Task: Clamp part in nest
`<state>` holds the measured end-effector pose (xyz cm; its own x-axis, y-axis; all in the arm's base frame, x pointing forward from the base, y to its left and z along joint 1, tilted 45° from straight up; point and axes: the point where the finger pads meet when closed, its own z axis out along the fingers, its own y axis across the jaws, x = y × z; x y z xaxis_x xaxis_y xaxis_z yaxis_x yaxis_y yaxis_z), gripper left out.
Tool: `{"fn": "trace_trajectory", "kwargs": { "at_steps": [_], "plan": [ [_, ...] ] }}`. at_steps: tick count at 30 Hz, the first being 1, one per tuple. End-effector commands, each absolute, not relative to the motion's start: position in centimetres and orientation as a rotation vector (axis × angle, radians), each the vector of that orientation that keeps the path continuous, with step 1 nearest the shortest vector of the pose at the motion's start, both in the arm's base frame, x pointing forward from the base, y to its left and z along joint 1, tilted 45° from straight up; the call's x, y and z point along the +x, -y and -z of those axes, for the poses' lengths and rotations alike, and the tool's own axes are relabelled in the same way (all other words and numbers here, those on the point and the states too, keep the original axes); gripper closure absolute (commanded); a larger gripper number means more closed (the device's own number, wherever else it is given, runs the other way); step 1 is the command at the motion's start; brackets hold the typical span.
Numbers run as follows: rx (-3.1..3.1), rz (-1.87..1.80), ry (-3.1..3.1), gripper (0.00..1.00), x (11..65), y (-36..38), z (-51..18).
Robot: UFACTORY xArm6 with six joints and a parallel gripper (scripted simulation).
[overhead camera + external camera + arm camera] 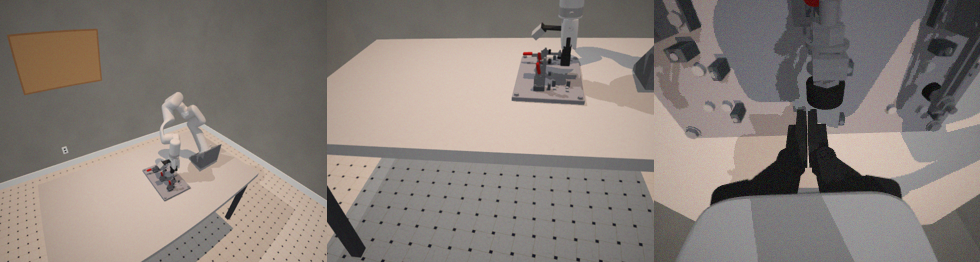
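Observation:
The grey fixture plate carries three clamps with red handles. The far clamp's handle lies flat. The middle handle and the near handle stand up. My gripper is shut with nothing between the fingers. It points down over the plate's far part. Its tips are just short of the black pad at the end of the middle clamp's bar. A flat grey area under that bar may be the part; I cannot tell for sure.
The nest on the left of the wrist view shows bare rest pads and blocks. A dark grey angled panel stands at the arm's foot, right of the plate. The plate's edge lies just under the fingers.

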<state>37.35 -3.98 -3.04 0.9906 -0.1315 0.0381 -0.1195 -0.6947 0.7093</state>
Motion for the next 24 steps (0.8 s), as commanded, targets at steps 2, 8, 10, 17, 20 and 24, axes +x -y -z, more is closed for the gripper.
{"fn": "trace_trajectory", "kwargs": {
  "at_steps": [2,8,10,17,20,24],
  "plan": [
    [2.347,0.016,0.174,1.00,37.6,3.2,3.6],
    [2.347,0.016,0.174,1.00,37.7,2.2,4.7],
    [2.347,0.016,0.174,1.00,37.8,1.9,5.0],
    [2.347,0.016,0.174,1.00,37.8,1.6,5.3],
    [2.347,0.016,0.174,1.00,37.8,1.6,5.3],
    [2.347,0.016,0.174,1.00,37.8,1.7,5.4]
  ]
}}
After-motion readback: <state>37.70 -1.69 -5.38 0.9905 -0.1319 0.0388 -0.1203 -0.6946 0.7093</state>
